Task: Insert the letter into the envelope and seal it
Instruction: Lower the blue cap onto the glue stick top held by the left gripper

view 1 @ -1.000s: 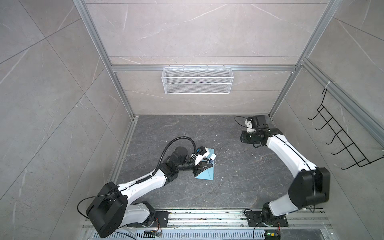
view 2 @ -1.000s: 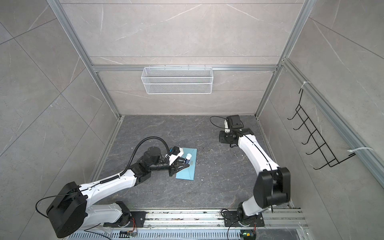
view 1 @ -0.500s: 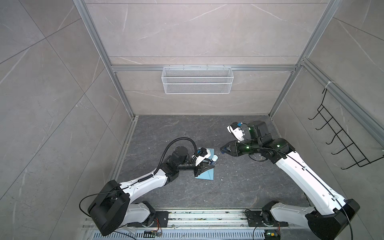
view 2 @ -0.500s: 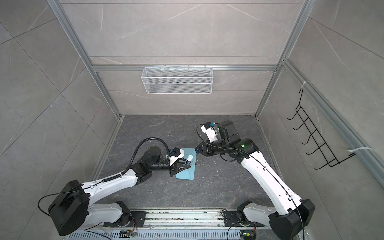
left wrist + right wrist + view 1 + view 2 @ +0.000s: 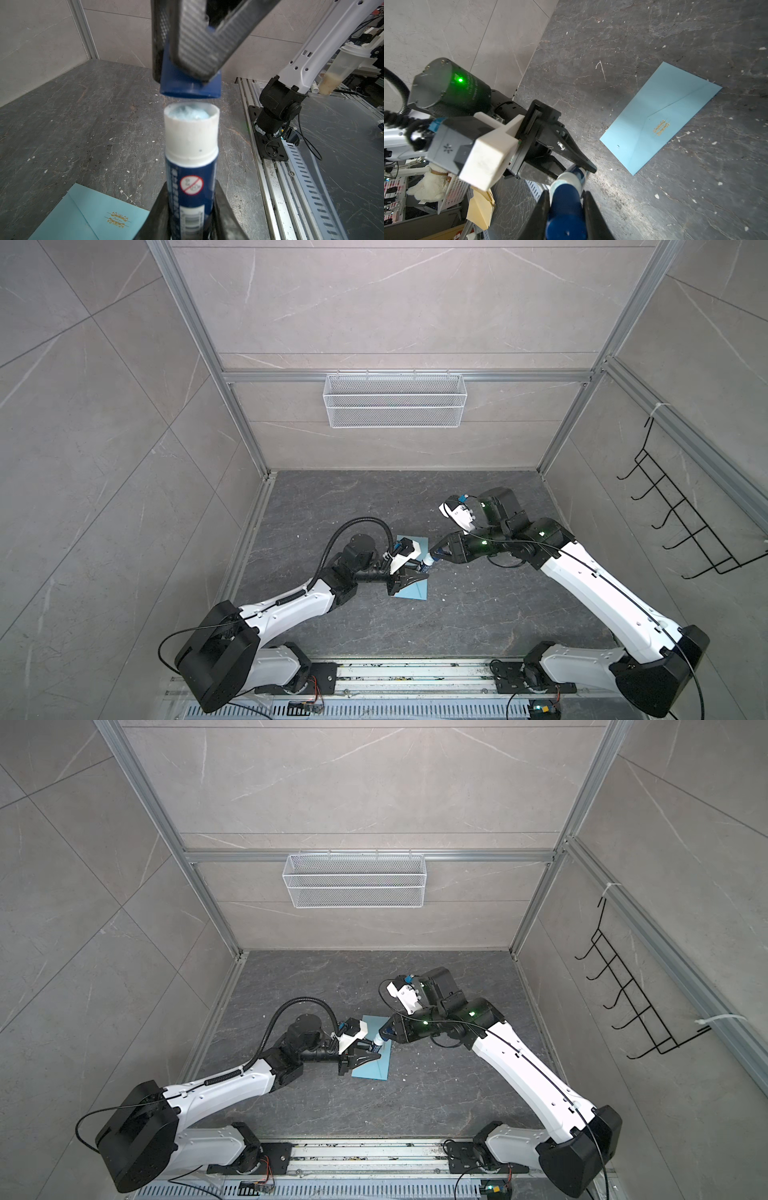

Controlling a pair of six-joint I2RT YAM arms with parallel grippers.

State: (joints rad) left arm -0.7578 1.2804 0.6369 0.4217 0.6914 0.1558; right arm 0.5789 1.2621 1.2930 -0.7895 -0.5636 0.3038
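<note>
Lining up cap and stick over the envelope

At left, the left hand [image 5: 415, 574] is clenched on the stick [image 5: 191, 145], whose pale blue glue end is bare and points at the cap [image 5: 190, 87]. The right hand [image 5: 435, 556] pinches the cap just clear of that end; I cannot tell whether the cap is going on or coming off. Either way, both should sit on one axis, with the right hand travelling straight along it without tilt and the left hand firm so the stick does not slip. Below them the envelope [image 5: 660, 116] lies flat on the bench [image 5: 374, 506] with its flap folded down. The letter is not in sight, presumably inside. The glue end should touch nothing but the flap.
</note>
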